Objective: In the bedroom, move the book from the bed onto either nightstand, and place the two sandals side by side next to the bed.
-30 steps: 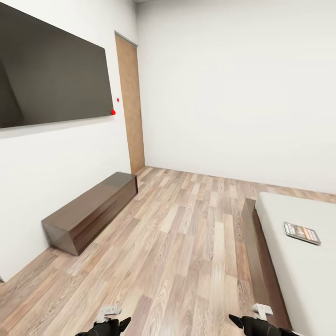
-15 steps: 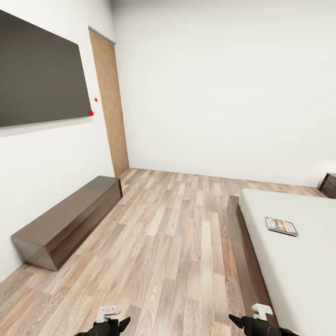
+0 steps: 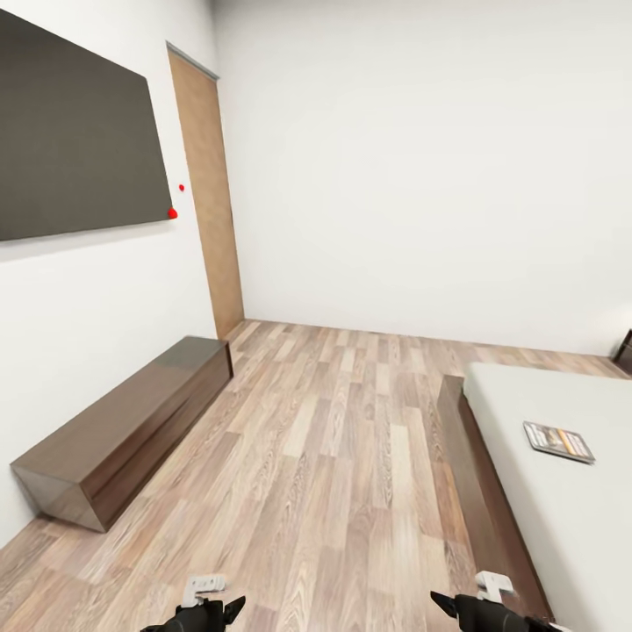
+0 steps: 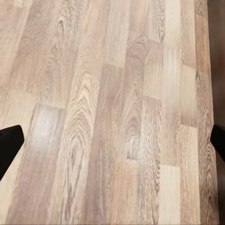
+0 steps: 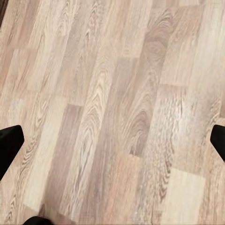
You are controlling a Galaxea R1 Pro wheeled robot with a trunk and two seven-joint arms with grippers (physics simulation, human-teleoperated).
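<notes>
Mostly the bedroom's white walls (image 3: 421,167) and wood-plank floor (image 3: 351,474) are taking up the head view. Along the right edge, the bed (image 3: 562,500) is showing its pale mattress and dark wooden frame. On the left wall a large dark screen (image 3: 70,140) is hanging at the upper left of the frame, with a light wooden door (image 3: 211,193) just beyond it toward the corner. Below the screen, a long low dark bench (image 3: 132,430) is sitting against the wall. A sliver of dark nightstand (image 3: 626,351) is peeking in at the right edge, beyond the bed. The book (image 3: 558,441) is lying flat on the mattress at the lower right; its cover lettering is too small to read. At the bottom edge, the left gripper (image 3: 211,607) and the right gripper (image 3: 456,604) are hanging over the floor; both wrist views are showing black fingertips (image 4: 9,145) (image 5: 9,143) spread wide apart, holding nothing, above bare planks.
</notes>
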